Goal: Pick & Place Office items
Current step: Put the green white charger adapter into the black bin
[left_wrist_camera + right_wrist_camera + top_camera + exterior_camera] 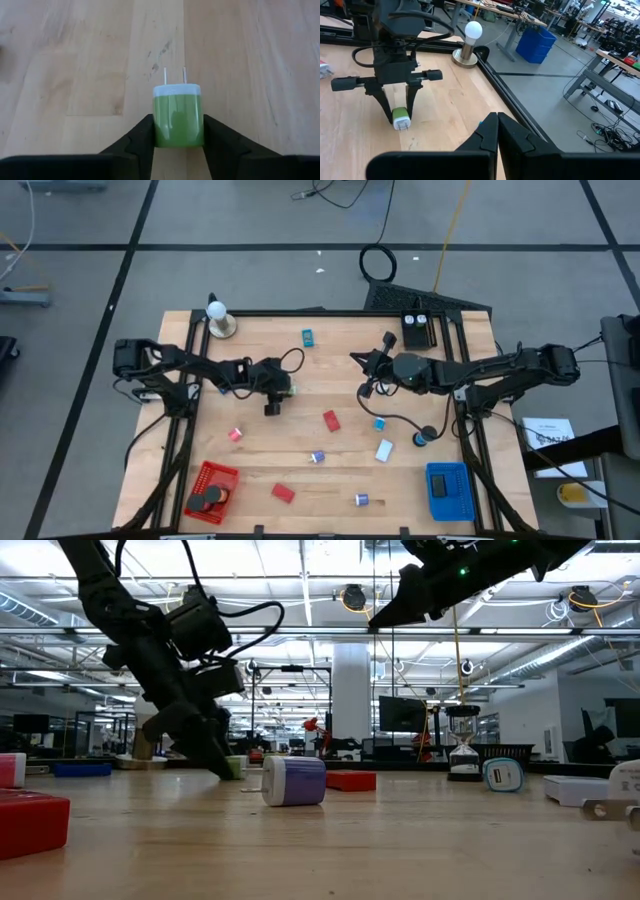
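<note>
We see even, bright overhead light; ceiling strips (300,585) glare in the low view. Soft shadows on the table (300,395). Near red block (30,820) is blurred.

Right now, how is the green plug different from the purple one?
The green plug sits between the fingers of the left hand, low at the table; the purple plug lies on the wood with no hand near it. The green plug's two metal prongs show in the left wrist view; the purple plug's prongs can be seen in the low view. Both are small blocks with a white end.
</note>
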`<state>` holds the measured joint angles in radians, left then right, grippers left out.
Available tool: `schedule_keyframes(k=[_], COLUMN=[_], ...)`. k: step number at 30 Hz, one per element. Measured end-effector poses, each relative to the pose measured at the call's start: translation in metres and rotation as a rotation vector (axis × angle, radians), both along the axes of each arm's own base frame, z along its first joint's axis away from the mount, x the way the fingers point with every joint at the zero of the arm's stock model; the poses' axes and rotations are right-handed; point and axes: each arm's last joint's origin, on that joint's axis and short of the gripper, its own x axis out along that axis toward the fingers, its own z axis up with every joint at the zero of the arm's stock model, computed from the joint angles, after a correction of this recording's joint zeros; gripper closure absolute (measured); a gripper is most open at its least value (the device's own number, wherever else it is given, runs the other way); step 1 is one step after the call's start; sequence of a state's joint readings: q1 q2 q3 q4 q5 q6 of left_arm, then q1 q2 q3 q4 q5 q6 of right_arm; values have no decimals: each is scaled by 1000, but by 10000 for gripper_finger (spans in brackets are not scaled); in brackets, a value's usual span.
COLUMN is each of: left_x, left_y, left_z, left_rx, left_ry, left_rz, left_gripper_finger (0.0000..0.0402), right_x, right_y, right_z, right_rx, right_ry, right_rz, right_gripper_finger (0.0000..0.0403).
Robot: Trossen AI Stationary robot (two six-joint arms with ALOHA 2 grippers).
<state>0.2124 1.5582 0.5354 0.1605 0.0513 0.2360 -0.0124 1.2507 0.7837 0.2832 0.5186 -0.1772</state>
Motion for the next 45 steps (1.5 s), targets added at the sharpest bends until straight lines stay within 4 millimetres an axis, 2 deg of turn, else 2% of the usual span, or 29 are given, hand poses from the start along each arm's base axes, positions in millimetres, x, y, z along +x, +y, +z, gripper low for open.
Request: schedule_keyframes(k=[6, 12, 16, 20, 26, 29, 31, 35, 41, 45], left_x=[6, 6, 2, 6, 7, 7, 7, 7, 7, 8], left_y=[-4, -13, -14, -14, -13, -13, -14, -14, -15, -16], left_z=[5, 16, 25, 28, 29, 29, 30, 30, 30, 30], left_rx=[73, 199, 252, 260, 270, 271, 272, 273, 272, 272], left_ry=[-100, -435, -589, -590, -595, -595, -602, -605, -605, -605], left_rz=[23, 92, 145, 142, 145, 152, 153, 154, 150, 149], left_gripper_finger=[264, 263, 261, 261, 260, 260, 260, 259, 259, 259], right_x=[2, 17, 28, 43, 65, 74, 82, 101, 122, 126], right_y=[-2, -23, -40, -50, -57, -59, -60, -65, -75, -77], right_z=[-2, -26, -43, -44, -34, -37, -45, -63, -67, -67], right_rx=[95, 386, 565, 711, 800, 883, 941, 993, 1030, 1027], right_ry=[-49, -113, -150, -155, -194, -187, -170, -157, -168, -172], right_rz=[-21, -6, -3, 46, 99, 138, 148, 138, 158, 162], right_gripper_finger=[403, 372, 325, 263, 164, 127, 110, 96, 96, 118])
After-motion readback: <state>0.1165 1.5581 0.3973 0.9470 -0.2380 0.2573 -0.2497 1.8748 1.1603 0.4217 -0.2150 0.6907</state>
